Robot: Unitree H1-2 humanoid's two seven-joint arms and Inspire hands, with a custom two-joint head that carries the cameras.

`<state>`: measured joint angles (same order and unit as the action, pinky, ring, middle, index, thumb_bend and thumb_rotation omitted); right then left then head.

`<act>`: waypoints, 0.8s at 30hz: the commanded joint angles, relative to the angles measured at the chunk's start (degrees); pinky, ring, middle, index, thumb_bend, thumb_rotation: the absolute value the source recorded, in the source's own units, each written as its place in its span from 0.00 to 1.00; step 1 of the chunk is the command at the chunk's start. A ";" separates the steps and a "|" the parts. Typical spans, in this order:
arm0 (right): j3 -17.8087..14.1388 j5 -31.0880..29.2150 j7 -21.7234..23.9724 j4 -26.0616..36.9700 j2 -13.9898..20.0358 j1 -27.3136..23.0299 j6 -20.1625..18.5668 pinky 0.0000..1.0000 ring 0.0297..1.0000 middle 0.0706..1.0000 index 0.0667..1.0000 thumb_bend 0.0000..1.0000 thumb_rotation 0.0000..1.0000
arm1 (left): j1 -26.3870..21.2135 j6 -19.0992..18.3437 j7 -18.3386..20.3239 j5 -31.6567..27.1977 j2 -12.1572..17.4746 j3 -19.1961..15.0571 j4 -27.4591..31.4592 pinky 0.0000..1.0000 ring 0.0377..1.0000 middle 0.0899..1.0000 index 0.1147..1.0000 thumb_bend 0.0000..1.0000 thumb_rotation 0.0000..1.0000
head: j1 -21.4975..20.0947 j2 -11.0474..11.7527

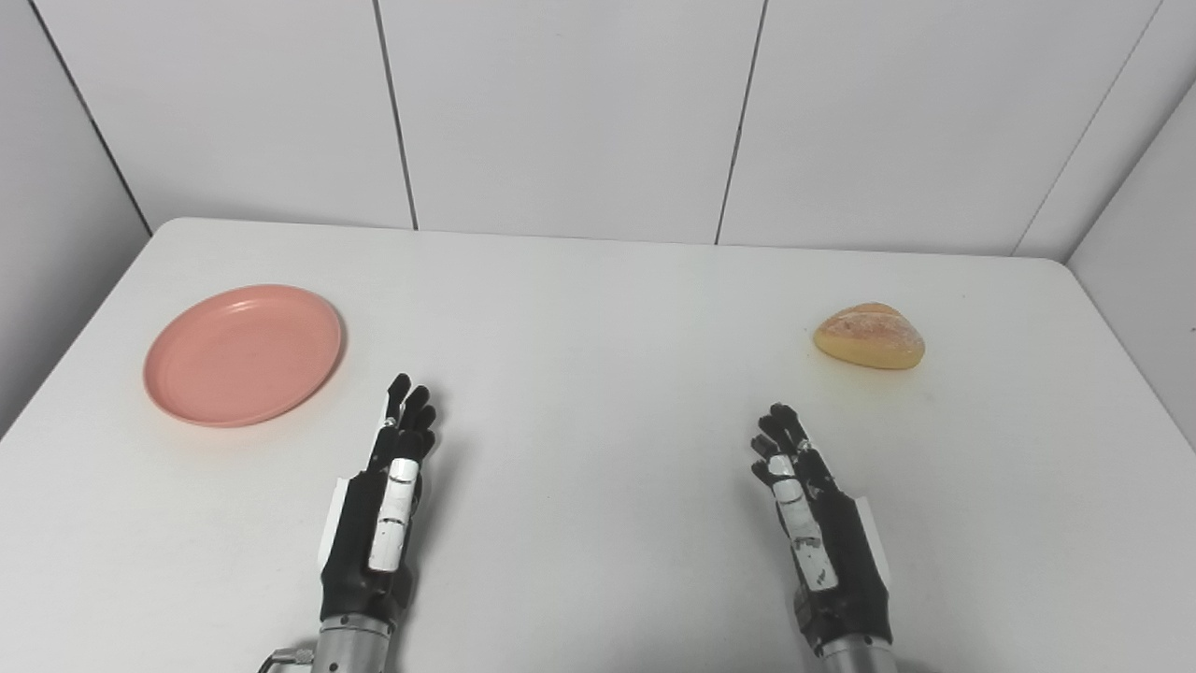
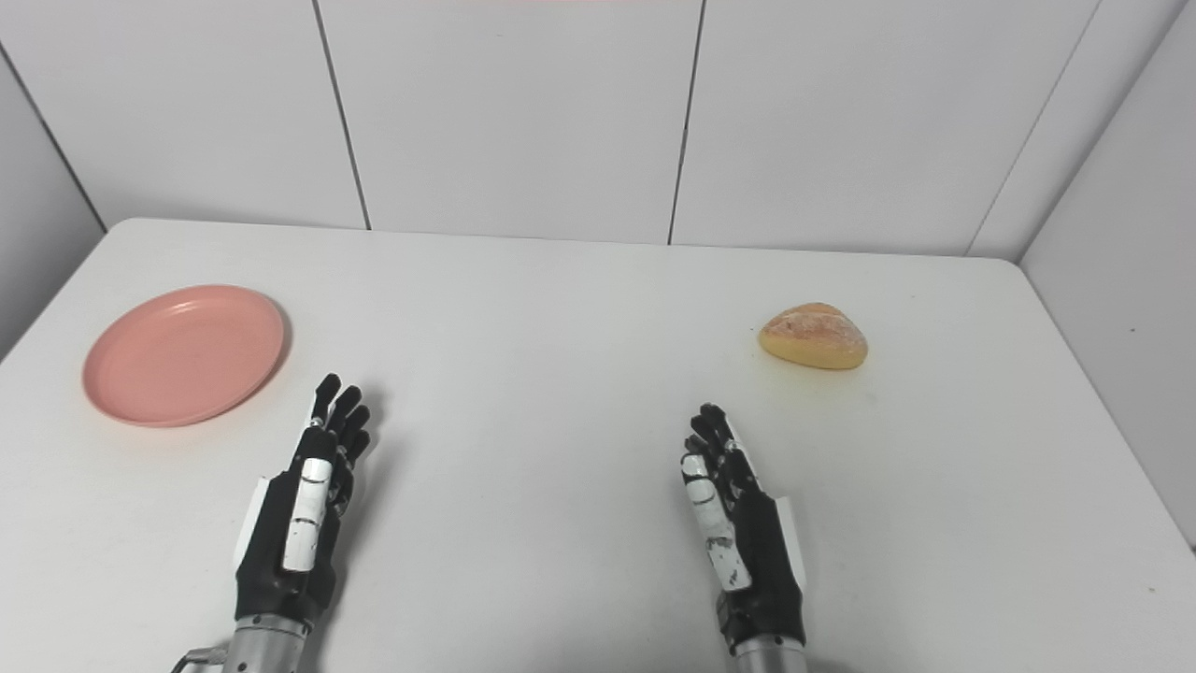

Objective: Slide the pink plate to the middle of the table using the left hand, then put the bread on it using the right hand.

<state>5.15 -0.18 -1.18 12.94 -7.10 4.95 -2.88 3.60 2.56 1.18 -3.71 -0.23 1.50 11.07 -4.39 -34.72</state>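
Two black robot hands rest low over our white table [image 1: 598, 299], fingers extended and holding nothing: left hand [image 1: 378, 514], right hand [image 1: 813, 523]. We see the pink plate [image 1: 243, 355] far left, the bread [image 1: 869, 336] far right.

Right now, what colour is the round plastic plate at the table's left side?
The round plastic plate is plain salmon pink, no pattern; the left eye view shows it best.
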 commanded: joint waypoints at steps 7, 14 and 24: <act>-1.89 -3.34 2.02 -2.06 2.80 -0.07 4.82 0.93 0.91 0.92 0.93 0.76 0.81 | -0.67 7.88 -1.70 4.64 -3.19 2.22 -3.76 1.00 0.96 0.96 0.96 0.64 0.93 | 6.76 5.98; -3.39 -6.51 3.83 -4.79 4.88 -0.20 7.01 0.97 0.93 0.94 0.94 0.75 0.80 | -0.96 11.58 -3.37 8.39 -5.40 3.56 -7.37 0.98 0.95 0.96 0.96 0.61 0.94 | 10.42 8.07; -4.95 -8.46 5.50 -8.03 6.47 -1.01 8.83 1.00 0.95 0.96 0.97 0.77 0.82 | -1.85 13.37 -4.73 11.82 -6.83 4.56 -10.62 0.97 0.95 0.97 0.97 0.62 0.96 | 13.89 10.31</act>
<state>0.90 -8.36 4.06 6.14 -1.34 3.78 3.63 1.94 14.86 -2.88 7.79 -5.67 5.06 3.41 9.49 -24.35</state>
